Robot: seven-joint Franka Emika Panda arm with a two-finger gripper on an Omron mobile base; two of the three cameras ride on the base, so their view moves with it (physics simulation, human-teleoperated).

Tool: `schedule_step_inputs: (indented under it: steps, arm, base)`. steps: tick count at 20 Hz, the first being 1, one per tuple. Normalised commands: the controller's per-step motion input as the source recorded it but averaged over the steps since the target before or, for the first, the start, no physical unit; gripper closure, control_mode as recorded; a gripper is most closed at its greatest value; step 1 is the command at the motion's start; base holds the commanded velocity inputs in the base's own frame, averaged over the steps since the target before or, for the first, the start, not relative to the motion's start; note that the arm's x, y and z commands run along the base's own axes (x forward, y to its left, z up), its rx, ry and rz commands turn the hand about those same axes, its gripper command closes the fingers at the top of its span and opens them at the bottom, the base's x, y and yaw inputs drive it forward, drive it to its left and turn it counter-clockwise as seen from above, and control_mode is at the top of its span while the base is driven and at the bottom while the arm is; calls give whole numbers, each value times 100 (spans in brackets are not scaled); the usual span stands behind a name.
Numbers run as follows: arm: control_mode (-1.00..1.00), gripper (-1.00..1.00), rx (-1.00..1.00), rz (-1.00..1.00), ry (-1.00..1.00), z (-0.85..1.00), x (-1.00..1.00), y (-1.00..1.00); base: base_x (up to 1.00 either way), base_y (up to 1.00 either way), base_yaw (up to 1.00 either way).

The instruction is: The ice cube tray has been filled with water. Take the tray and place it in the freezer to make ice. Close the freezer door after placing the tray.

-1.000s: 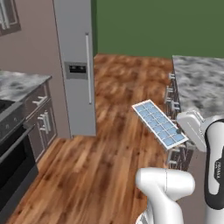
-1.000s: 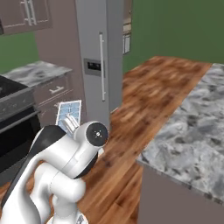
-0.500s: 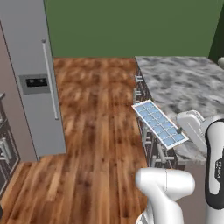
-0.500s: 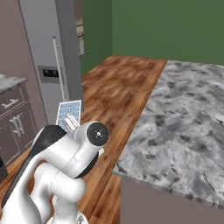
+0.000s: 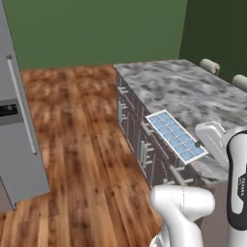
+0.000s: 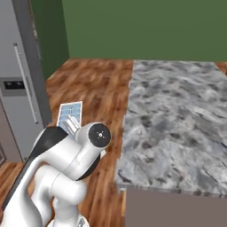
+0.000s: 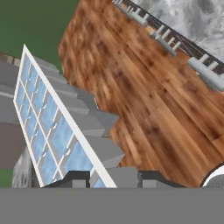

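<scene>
The ice cube tray [image 5: 174, 136] is a thin white rectangle with pale blue water in its cells, held tilted in the air beside the island counter's edge. My gripper [image 5: 198, 144] is shut on its near short end. In the right base view the ice cube tray [image 6: 70, 114] sticks up from behind my arm. In the hand view the ice cube tray [image 7: 48, 127] runs up and left from my gripper [image 7: 111, 179]. The freezer door [image 5: 19, 159], grey with a long bar handle and a black panel, stands at the far left, as does the freezer door [image 6: 17, 102] in the right base view. The stepped grey undersides of the tray's cells show behind its face.
A grey marble island counter [image 5: 193, 91] with drawer fronts [image 5: 140, 140] fills the right side; the counter [image 6: 177, 111] lies close to my base. Wooden floor [image 5: 82, 144] stretches between island and fridge. Two pale rounded stool backs [image 5: 210, 65] stand behind the counter. A green wall closes the back.
The whole picture has swung: the fridge has slid to the left edge and the island counter has come into the middle, so the base has moved. The tray stays in my grip unchanged.
</scene>
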Motion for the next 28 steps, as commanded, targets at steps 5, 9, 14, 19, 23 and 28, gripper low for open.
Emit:
schedule_step_inputs:
  steps: [5,9,14,19,23,28]
  arm:
    - [100,100,0,0,0,0,0,0]
    - [100,100,0,0,0,0,0,0]
    - [100,100,0,0,0,0,0,0]
    - [100,100,0,0,0,0,0,0]
    - [100,100,0,0,0,0,0,0]
    - [100,100,0,0,0,0,0,0]
  base:
    - [41,63,-41]
    - [9,80,-34]
    - [0,79,-29]
    - [4,67,-25]
    - [57,49,-13]
    - [79,24,-7]
